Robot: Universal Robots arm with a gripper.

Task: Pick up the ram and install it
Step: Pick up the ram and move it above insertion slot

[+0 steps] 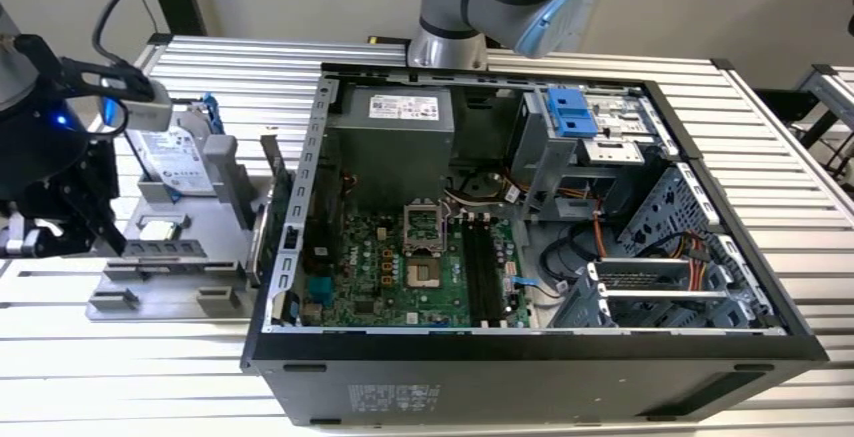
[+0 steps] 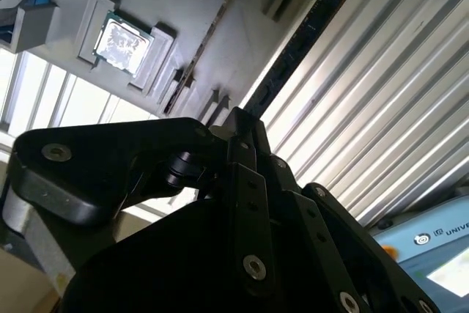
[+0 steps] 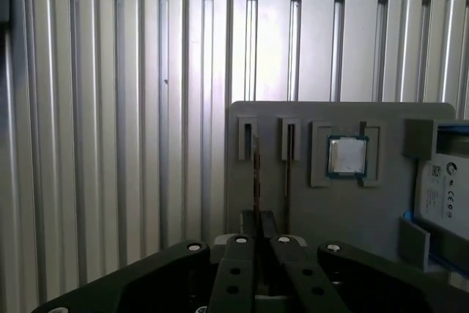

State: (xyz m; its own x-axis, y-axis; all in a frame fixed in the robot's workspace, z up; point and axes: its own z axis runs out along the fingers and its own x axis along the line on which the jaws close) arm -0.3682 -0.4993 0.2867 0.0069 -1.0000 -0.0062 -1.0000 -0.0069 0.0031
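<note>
The ram is a long thin dark stick seen edge-on, running straight out from my fingertips over the grey fixture plate. In the first wrist view the ram lines up with one of the plate's narrow slots. My gripper has its black fingers drawn close together on the stick's near end. I cannot tell whether the stick still rests in the slot. In the exterior view the gripper hangs at the left, beside the fixture plate. The motherboard's black slots lie inside the open case.
A second thin stick stands in the neighbouring slot. A square silver chip and a labelled hard drive share the plate. The open computer case fills the ribbed metal table's middle, and the arm's base rises behind it.
</note>
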